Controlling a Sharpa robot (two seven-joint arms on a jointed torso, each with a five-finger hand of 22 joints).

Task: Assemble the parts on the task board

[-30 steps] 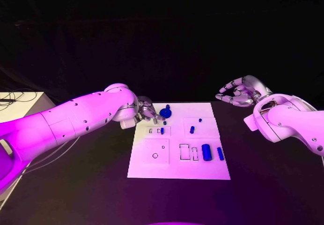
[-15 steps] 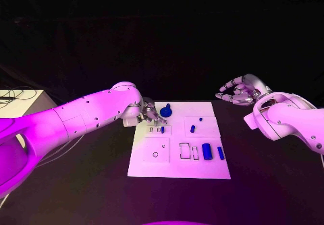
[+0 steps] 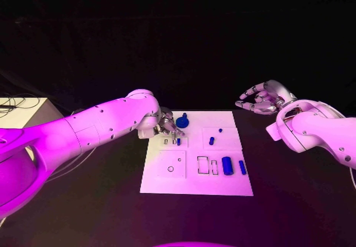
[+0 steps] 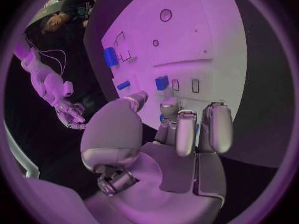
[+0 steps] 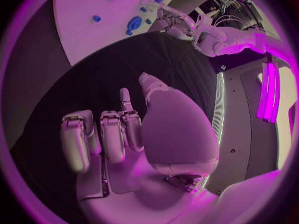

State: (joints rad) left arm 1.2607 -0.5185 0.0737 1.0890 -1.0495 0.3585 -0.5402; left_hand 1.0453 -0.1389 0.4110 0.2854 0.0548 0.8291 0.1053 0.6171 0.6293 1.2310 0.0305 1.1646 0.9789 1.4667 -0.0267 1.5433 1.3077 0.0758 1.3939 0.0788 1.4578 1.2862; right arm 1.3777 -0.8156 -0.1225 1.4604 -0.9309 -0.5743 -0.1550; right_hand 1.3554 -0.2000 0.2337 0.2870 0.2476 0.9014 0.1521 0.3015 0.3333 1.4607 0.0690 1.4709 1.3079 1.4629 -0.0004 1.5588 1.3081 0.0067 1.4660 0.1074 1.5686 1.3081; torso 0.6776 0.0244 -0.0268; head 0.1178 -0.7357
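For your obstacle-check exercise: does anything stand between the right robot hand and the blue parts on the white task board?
Nothing visible does. The right robot hand hovers off the white rectangular task board's far right corner, holding nothing; only bare black table lies between it and the small blue parts.

The board (image 3: 194,182) looks like smooth, matt white sheet, plastic or card I cannot tell. The parts (image 3: 227,166) on it look like smooth blue plastic. The desk (image 3: 297,206) is matt black. Both arms (image 3: 82,136) wear glossy plastic shells, and the fingers (image 4: 215,127) have a satin metallic sheen.
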